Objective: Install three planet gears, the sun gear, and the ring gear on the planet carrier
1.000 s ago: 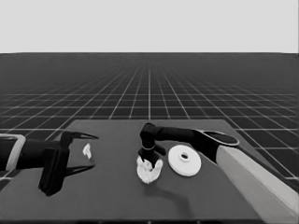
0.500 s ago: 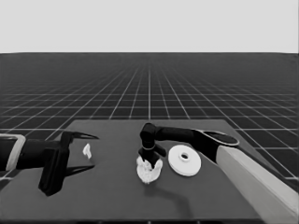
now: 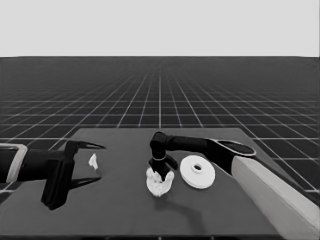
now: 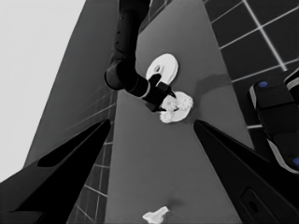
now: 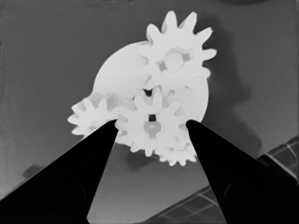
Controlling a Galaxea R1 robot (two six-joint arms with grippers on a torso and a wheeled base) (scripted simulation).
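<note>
Dark table (image 3: 125,210) | smaller round part (image 5: 117,70): four gears (image 5: 152,123) | right fingers (image 5: 103,140) astride centre gear

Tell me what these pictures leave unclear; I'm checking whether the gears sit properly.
- Head view: the right pincer covers the gear stack on the smaller round part.
- Right wrist view: the central gear hides the lowest gear; seating unclear.
- Larger round part: underside unseen.

Both arms were black near the gripper and pale grey farther back. The right gripper (image 3: 161,172) and the left gripper (image 3: 92,162) each carried two long, pointed black fingers.
</note>
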